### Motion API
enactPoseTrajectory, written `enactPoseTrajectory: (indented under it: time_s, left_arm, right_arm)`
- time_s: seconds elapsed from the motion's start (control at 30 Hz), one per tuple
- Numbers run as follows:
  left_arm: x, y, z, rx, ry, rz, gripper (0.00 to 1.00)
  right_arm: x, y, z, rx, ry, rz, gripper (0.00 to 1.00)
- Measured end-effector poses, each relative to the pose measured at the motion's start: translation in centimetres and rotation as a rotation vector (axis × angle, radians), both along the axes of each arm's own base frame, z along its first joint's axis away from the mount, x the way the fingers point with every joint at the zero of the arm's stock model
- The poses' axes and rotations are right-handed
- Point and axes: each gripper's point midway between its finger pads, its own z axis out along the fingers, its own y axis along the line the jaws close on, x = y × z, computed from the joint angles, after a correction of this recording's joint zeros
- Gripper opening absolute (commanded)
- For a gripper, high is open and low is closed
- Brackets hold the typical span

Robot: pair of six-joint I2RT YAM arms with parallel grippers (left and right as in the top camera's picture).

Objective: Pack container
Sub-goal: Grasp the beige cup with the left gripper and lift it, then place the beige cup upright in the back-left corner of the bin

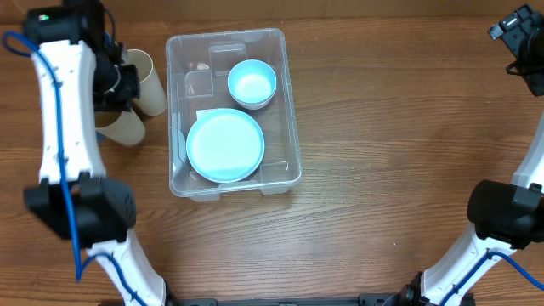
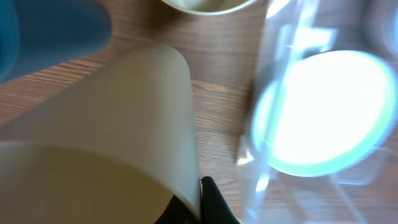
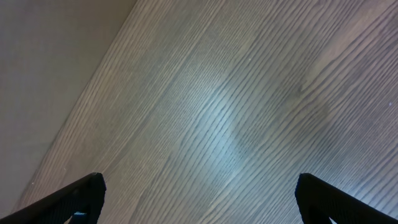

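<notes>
The container (image 1: 289, 110) is a large clear bin left of the table's middle. It holds a light blue plate (image 1: 225, 144) and a light blue bowl (image 1: 252, 83). My left gripper (image 1: 119, 85) is just left of it, among two cream cups (image 1: 146, 85) (image 1: 126, 129). In the left wrist view my left gripper (image 2: 200, 194) is shut on the wall of a cream cup (image 2: 124, 124), one finger inside and one outside. The container wall (image 2: 273, 93) and the plate (image 2: 329, 112) are to its right. My right gripper (image 3: 199, 193) is open over bare wood, at the far right corner (image 1: 518, 38).
A second cream cup's rim (image 2: 205, 5) shows at the top of the left wrist view, with a blurred blue object (image 2: 50, 31) at the top left. The left arm (image 1: 59, 127) runs along the table's left side.
</notes>
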Motion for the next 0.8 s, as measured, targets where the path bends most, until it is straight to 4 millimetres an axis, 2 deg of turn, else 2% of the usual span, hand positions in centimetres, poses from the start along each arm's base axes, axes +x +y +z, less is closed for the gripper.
enactPoseTrajectory:
  time_s: [0.17, 0.27, 0.37, 0.47, 0.53, 0.63, 0.73, 0.8]
  left_arm:
    - [-3.3, -2.0, 9.2, -0.051, -0.263, 0.013, 0.04]
    - [-7.2, -3.9, 15.2, -0.101, -0.453, -0.008, 0.04]
    - [-9.4, -4.8, 18.2, -0.108, -0.563, -0.032, 0.04]
    - [-9.8, -6.1, 21.0, -0.110, -0.690, -0.082, 0.04]
    - [-8.3, -7.5, 22.7, -0.121, -0.780, -0.140, 0.04]
    - [-4.8, -9.6, 23.1, -0.141, -0.832, -0.192, 0.04]
    - [-0.2, -12.0, 21.1, -0.141, -0.814, -0.234, 0.04]
    - [2.7, -13.2, 18.3, -0.130, -0.758, -0.243, 0.04]
  right_arm:
    - [0.0, 0.0, 0.0, 0.000, 0.000, 0.000, 1.00]
    - [0.0, 0.0, 0.0, 0.000, 0.000, 0.000, 1.00]
    - [0.0, 0.0, 0.0, 0.000, 0.000, 0.000, 1.00]
    - [0.0, 0.0, 0.0, 0.000, 0.000, -0.001, 1.00]
    - [0.0, 0.0, 0.0, 0.000, 0.000, 0.000, 1.00]
    - [0.0, 0.0, 0.0, 0.000, 0.000, 0.000, 1.00]
    - [0.0, 0.0, 0.0, 0.000, 0.000, 0.000, 1.00]
    - [0.0, 0.0, 0.0, -0.001, 0.001, 0.000, 1.00]
